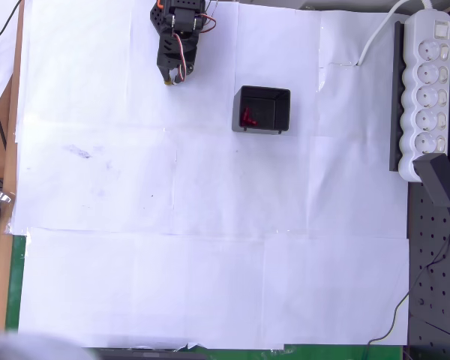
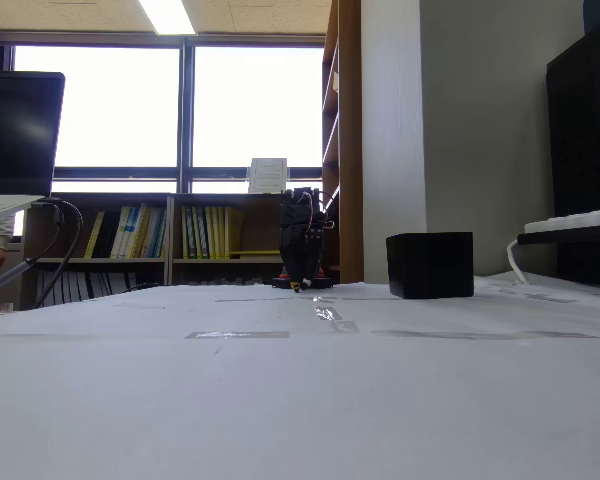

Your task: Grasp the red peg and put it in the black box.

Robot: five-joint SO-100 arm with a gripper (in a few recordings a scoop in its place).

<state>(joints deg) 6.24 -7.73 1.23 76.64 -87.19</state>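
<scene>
Red peg (image 1: 247,117) lies inside your black box (image 1: 262,109), while your pincer (image 1: 171,78) sits well apart, jaw state unclear

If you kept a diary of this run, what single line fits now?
red peg: inside black box | pincer: left of box in overhead view, holding nothing, aperture unclear | task: looks done
</scene>
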